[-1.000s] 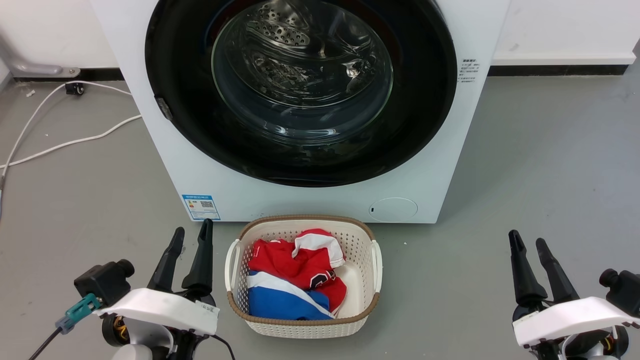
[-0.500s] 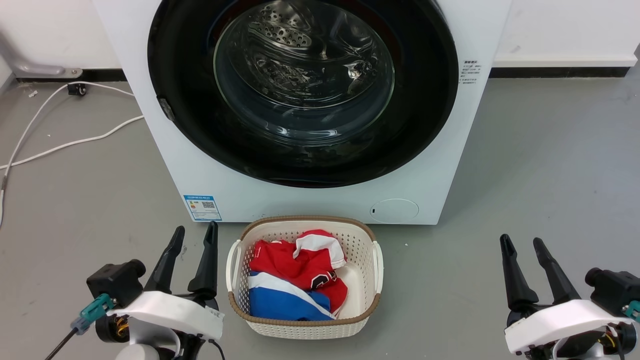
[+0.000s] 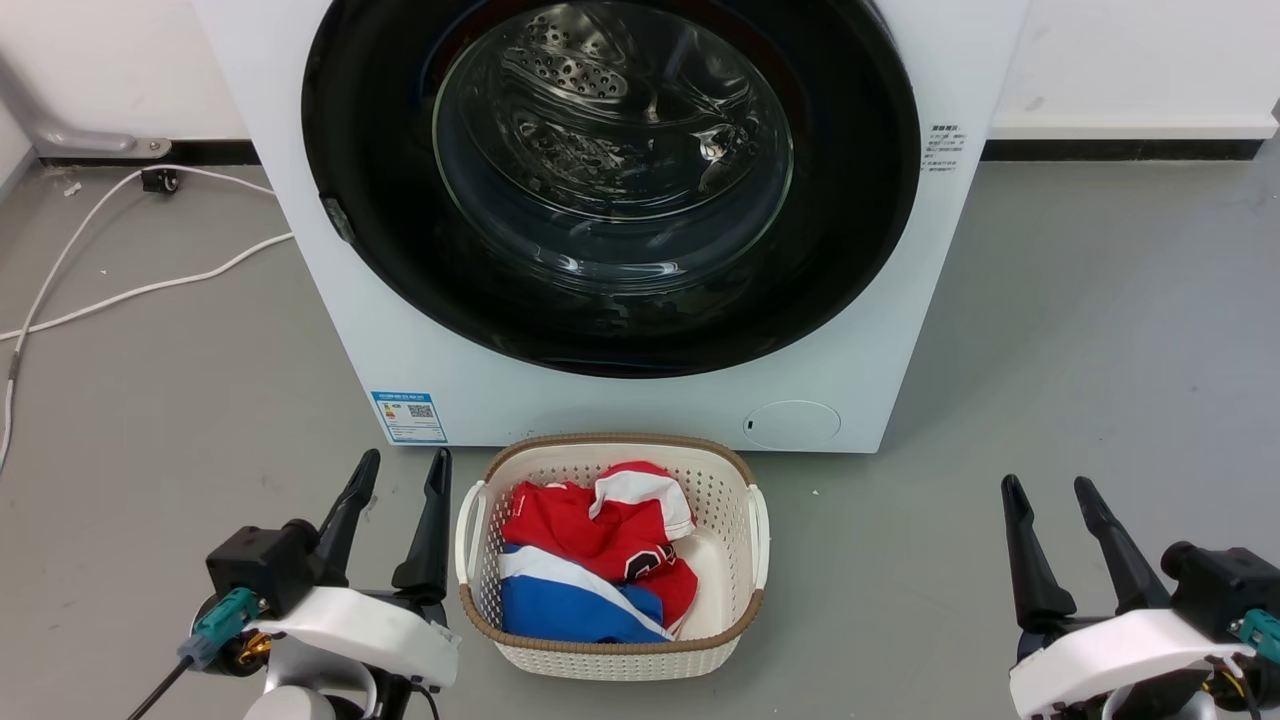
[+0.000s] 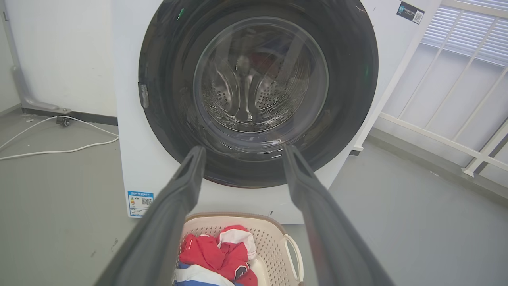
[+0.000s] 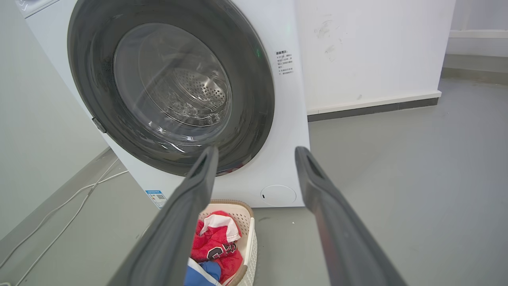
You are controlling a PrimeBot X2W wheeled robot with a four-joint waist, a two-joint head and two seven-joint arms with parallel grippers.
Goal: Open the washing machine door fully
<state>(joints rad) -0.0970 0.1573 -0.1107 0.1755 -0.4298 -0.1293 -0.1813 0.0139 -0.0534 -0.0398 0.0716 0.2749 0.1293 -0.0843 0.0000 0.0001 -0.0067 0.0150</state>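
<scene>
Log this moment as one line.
washing machine door: shut | left gripper: open, empty | right gripper: open, empty | basket: before washer

A: What colour was the round glossy washing machine door (image 3: pixel 610 180)?

B: Black, with a clear glass centre that showed silvery, hole-dotted steel. The boxy washer body (image 3: pixel 900 330) was white and carried a small blue label (image 3: pixel 408 416).

A: And the perforated plastic basket (image 3: pixel 610 660)?

B: Cream, patterned with tiny holes, with a brown rim. It held a crumpled red garment (image 3: pixel 590 530) trimmed in white, and a blue cloth (image 3: pixel 560 605) with a white stripe.

A: The concrete floor (image 3: pixel 1100 320)?

B: Plain grey, with thin white cables (image 3: pixel 150 285) on it. The left pincer (image 3: pixel 405 455) and right pincer (image 3: pixel 1047 482) had dark fingers on white housings.
</scene>
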